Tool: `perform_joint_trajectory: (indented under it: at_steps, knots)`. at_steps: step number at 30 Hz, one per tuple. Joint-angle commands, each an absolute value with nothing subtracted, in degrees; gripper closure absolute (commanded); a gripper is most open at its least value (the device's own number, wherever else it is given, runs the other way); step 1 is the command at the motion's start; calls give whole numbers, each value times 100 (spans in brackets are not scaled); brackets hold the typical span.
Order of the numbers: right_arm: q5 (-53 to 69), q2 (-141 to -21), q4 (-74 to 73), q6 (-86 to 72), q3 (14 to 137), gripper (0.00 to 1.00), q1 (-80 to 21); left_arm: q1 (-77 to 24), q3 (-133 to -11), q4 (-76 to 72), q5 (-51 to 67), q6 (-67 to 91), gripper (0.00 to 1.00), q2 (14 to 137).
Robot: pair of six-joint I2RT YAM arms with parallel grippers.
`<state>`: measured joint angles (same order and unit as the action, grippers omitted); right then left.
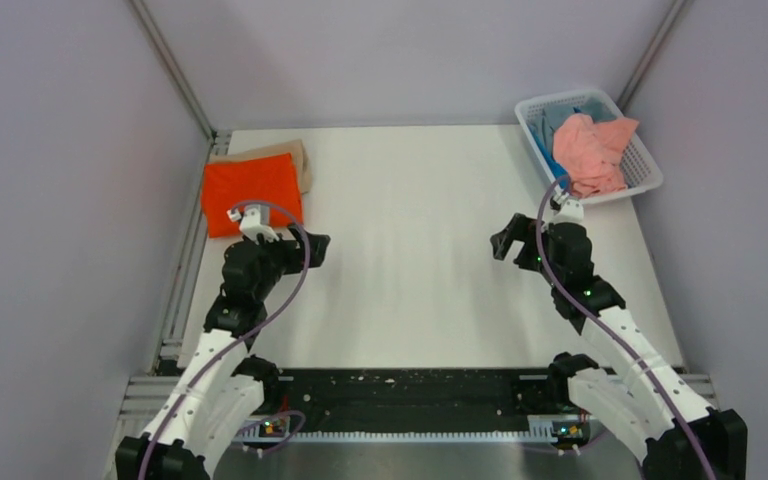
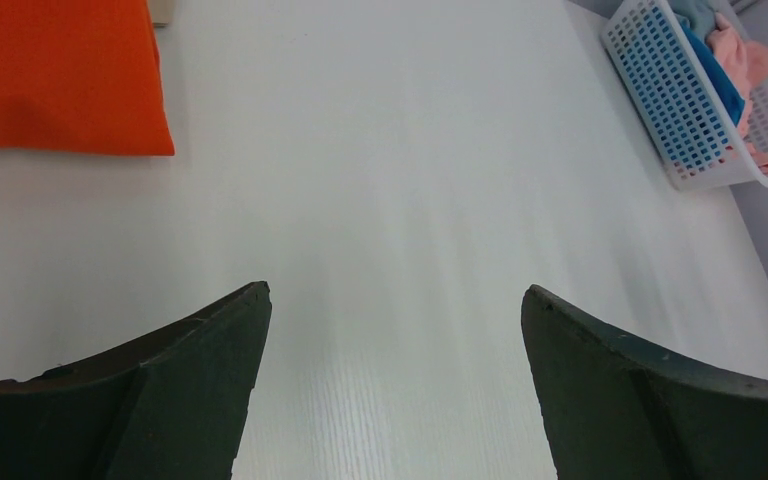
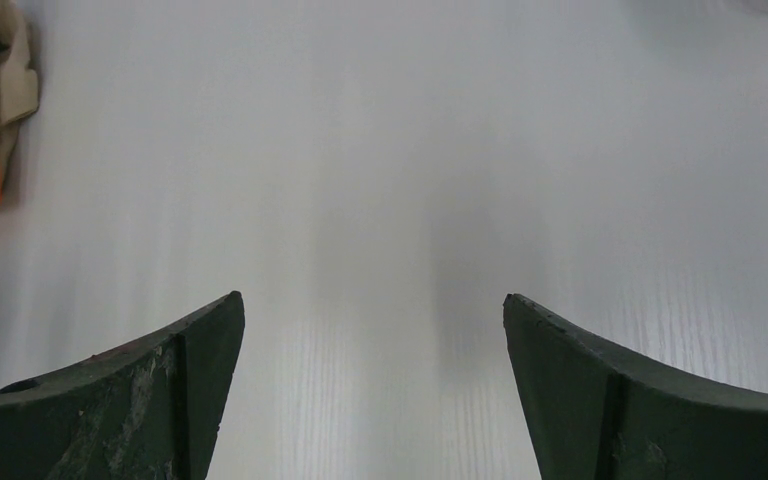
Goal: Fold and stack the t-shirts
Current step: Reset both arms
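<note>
2 shirts look done. The orange shirt (image 1: 252,193) lies folded at the far left of the table (image 1: 410,300), on top of a tan shirt (image 1: 298,158) whose edge shows behind it. The pink shirt (image 1: 592,152) sits crumpled in the basket (image 1: 650,180) at the far right corner, spilling over its rim, with a blue shirt (image 2: 717,80) beside it. The left gripper (image 1: 312,243) hovers just beside the orange stack, and the right gripper (image 1: 505,240) is near the basket. Both have their fingers apart and hold nothing.

The step in hand is probably fetching the next shirt, and the right arm is the closer 1. It would do well to pinch the pink shirt at a high bunched fold and lift straight up. That way the basket is not dragged and the blue shirt stays behind. The shirt can then be spread mid-table, within reach of both arms.

Only the top view shows both arms at once. The left wrist view shows the blue cloth and the basket's lattice side more plainly. The right wrist view catches the side of the stack, tan beside orange, but no basket.
</note>
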<state>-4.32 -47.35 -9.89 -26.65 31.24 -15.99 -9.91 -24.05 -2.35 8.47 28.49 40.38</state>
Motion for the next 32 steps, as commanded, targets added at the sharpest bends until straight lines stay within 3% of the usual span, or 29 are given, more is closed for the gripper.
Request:
perform_joint_trajectory:
  at_steps: [1, 32]
  knots:
    - [-486, -4547, -953, -2707, 3041, 1, -1599, -1011, -2534, -746, 1151, 2927, 1, 4245]
    - [-515, -4062, -1037, -2583, 2928, 1, -1599, -1013, -2638, -567, 1442, 2863, 1, 4216]
